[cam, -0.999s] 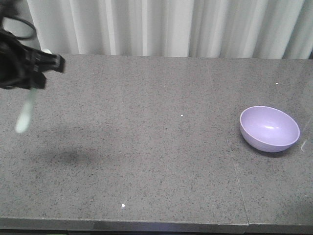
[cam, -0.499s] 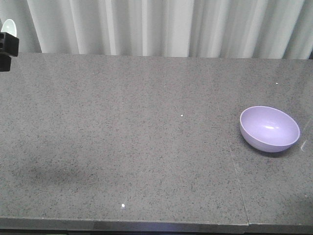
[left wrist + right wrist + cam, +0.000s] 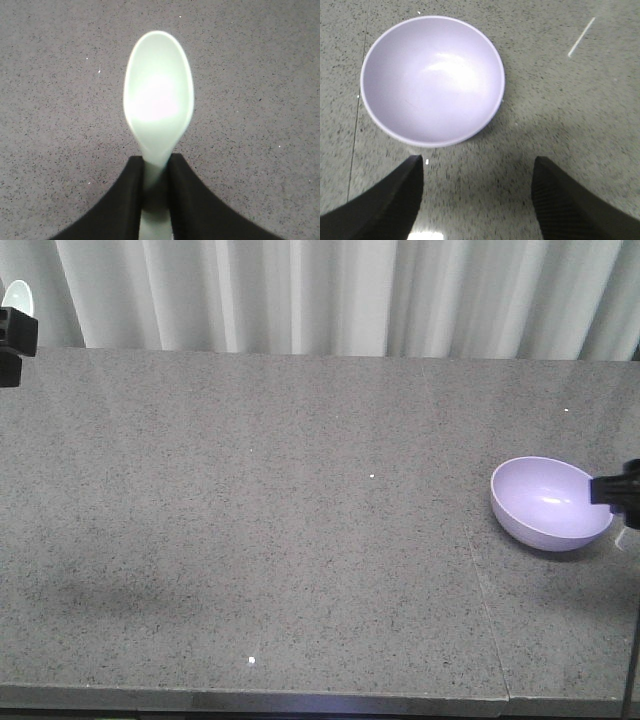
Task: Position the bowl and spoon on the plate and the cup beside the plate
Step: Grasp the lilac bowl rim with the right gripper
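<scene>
Grey speckled stone tabletop (image 3: 300, 540): round lavender plastic bowl (image 3: 432, 80) near right end, dead ahead of right gripper (image 3: 477, 165), the nearer arm.
Jaws wide, empty, tips just short of near rim; bowl a shade left of centre in wrist view. Far left, well apart, left gripper (image 3: 155, 165) pinches handle of small mint-green plastic spoon (image 3: 158, 95), head forward. No plate or cup in view.

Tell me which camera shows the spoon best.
The left wrist view: the mint-green spoon fills the frame, its handle clamped in the left gripper. The front view catches only a sliver of its head at the far left edge. The right wrist view shows none of it.
</scene>
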{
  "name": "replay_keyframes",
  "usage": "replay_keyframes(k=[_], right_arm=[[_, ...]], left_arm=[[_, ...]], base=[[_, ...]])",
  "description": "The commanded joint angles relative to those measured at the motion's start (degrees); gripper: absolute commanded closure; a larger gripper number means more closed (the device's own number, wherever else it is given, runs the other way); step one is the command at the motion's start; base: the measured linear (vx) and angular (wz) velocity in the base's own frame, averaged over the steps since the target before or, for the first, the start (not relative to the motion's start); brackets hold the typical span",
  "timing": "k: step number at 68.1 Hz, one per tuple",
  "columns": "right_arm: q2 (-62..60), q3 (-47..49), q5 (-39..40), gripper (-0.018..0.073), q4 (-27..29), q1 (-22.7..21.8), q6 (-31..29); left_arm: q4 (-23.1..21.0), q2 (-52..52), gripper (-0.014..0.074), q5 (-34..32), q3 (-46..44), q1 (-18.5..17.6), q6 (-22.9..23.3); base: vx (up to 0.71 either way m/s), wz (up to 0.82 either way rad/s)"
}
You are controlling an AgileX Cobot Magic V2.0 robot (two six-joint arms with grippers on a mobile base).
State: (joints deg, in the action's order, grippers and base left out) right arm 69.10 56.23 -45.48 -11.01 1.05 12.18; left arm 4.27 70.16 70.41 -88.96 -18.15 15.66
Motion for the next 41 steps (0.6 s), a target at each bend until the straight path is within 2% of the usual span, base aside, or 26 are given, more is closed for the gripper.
replay_keyframes(k=[1,8,17,28,41], right_arm=[[3.2,4.1,5.0,0.0101,-0.4,-2.6,0.3],[7.8,7.6,5.5,0.0101,0.7,-6.4,-1.6],[12.4,10.7,5.8,0.0101,6.4,-9.3,-9.2],[17.6,12.0,9.1,0.0101,14.1,-10.0,-16.1],[22.7,12.0,11.6,0.0101,15.7,-10.0,-17.2]], left_arm=[[-0.2,-1.2,0.0603,-2.5,-1.3,-0.4,0.1],[-0.2,-1.2,0.0603,-2.2,-1.3,-0.4,0.1],[-0.2,-1.2,0.0603,-2.2,-1.3,-0.4,0.1],[-0.2,-1.2,0.0603,-2.2,-1.3,-0.4,0.1],[-0.2,-1.2,0.0603,-2.2,-1.3,-0.4,0.1]], base=[[0.00,0.00],[0.00,0.00],[0.00,0.00],[0.00,0.00],[0.00,0.00]])
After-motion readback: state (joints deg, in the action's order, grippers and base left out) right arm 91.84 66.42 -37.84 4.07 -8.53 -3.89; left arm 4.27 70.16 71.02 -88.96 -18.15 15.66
